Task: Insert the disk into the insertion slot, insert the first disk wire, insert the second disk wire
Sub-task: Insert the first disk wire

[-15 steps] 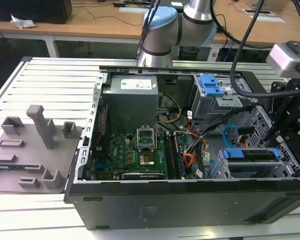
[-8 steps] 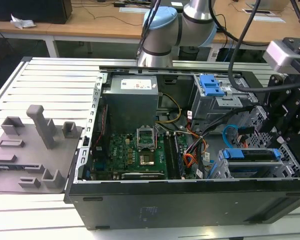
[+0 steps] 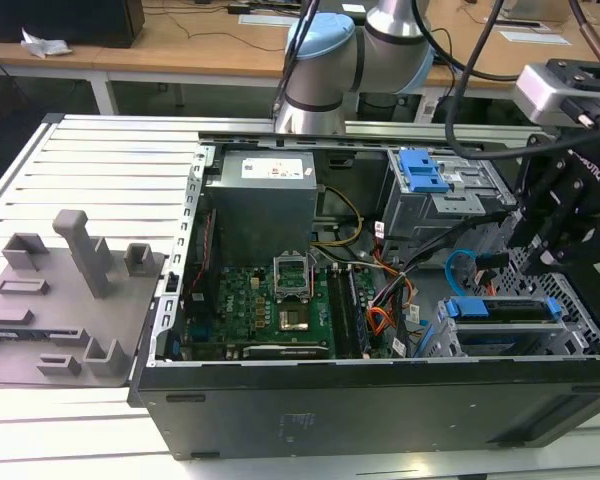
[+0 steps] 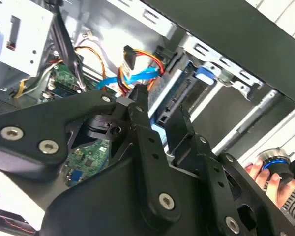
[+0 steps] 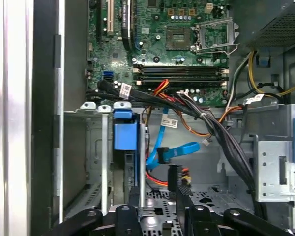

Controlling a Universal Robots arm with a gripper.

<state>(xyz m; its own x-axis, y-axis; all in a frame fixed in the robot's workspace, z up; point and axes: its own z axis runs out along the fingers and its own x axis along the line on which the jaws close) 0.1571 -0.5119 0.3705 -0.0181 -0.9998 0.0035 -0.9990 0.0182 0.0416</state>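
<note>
The disk [image 3: 500, 308] lies in its bright blue frame inside the insertion slot [image 3: 582, 335], the low perforated silver cage at the exterior view's right. My gripper [image 3: 542, 252] hovers just above that cage, open, with nothing between its black fingers. In the first wrist view the gripper [image 5: 153, 182] sits beside the disk's blue frame [image 5: 125, 135]. A loose blue flat wire [image 5: 179, 150] with a black plug dangles just beyond the fingertips. In the second wrist view the gripper [image 4: 160, 98] has that blue wire [image 4: 137, 76] at one fingertip. A black plug on yellow-orange wires [image 4: 129, 51] hangs close by.
A taller grey cage with a blue latch [image 3: 420, 170] stands behind the slot. Bundled black cables [image 5: 221, 132] cross toward the motherboard [image 3: 270, 300]. A grey fixture plate [image 3: 60, 300] lies at the exterior view's left. A hand [image 4: 265, 172] grips a blue-ringed knob outside the case.
</note>
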